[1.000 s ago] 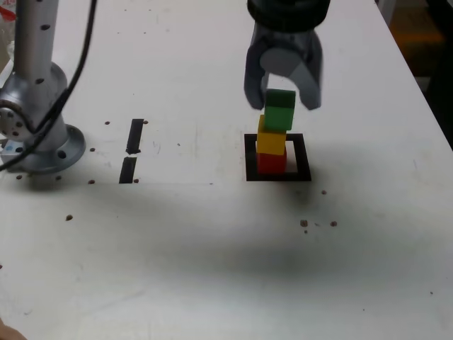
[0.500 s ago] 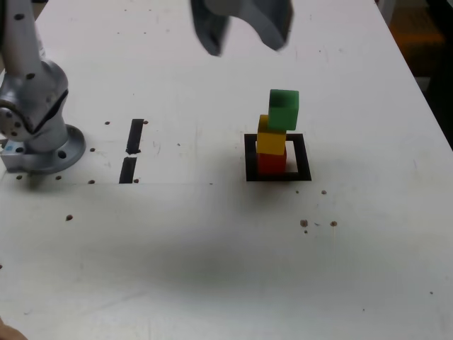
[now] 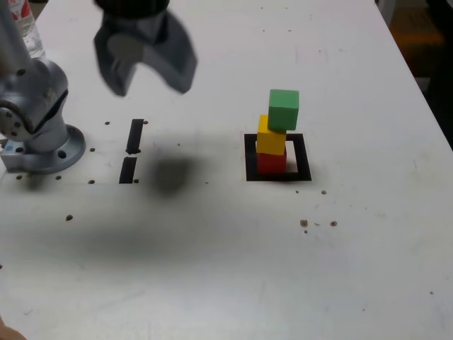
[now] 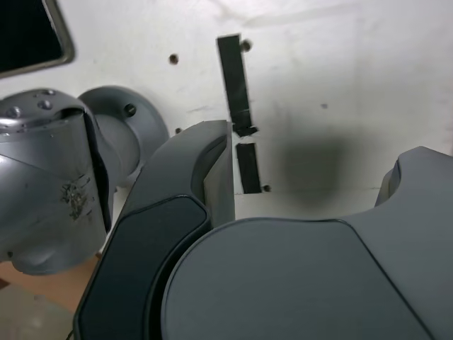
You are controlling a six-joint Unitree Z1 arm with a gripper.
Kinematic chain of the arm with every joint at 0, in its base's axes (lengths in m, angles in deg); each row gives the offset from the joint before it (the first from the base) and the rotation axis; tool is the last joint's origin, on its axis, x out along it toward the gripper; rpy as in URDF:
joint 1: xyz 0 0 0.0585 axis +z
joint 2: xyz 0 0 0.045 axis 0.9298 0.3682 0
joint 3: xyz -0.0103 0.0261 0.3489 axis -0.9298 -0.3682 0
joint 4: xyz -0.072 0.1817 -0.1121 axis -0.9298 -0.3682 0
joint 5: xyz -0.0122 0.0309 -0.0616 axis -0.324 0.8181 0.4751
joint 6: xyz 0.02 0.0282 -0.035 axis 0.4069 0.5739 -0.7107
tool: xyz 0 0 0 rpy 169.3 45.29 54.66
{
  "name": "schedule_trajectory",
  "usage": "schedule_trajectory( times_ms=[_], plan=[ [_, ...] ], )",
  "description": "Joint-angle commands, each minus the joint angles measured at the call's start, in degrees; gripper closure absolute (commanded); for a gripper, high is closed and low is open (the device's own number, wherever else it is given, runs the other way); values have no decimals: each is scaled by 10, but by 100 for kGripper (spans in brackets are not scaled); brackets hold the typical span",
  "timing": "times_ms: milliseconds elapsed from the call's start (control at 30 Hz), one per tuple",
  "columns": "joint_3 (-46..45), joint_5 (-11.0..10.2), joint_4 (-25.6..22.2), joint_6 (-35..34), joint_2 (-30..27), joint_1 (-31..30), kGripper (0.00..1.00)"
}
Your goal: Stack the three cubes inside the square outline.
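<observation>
The red cube (image 3: 271, 163) sits inside the square outline (image 3: 303, 157), near its side at the exterior view's left. The yellow cube (image 3: 271, 139) rests on the red cube; the green cube (image 3: 284, 110) tops the stack, offset toward the exterior view's right. The gripper (image 3: 151, 90) hangs above the table, well apart from the stack, its fingers spread wide with nothing between them. Below it, a soft shadow (image 3: 170, 175) falls on the white tabletop (image 3: 212, 269), which carries scattered brown spots (image 3: 304, 223). Two black tape strips (image 3: 135, 136) lie end to end, between the grey arm base (image 3: 46, 150) and the outline. Behind the base stands a clear bottle (image 3: 25, 28) with red marking. Past the table edge, at the exterior view's upper right, is a dim brown area (image 3: 412, 44)
</observation>
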State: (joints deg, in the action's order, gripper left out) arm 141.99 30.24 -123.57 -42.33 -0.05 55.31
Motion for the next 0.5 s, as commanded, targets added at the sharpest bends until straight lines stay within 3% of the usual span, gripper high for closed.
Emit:
schedule_trajectory(
  times_ms=[0,200,467],
  plan=[
    [-22,11,30,-3,-3,0,15],
    [-127,47,180,-12,13,0,15],
    [-194,49,256,-45,24,0,14]
  ],
)
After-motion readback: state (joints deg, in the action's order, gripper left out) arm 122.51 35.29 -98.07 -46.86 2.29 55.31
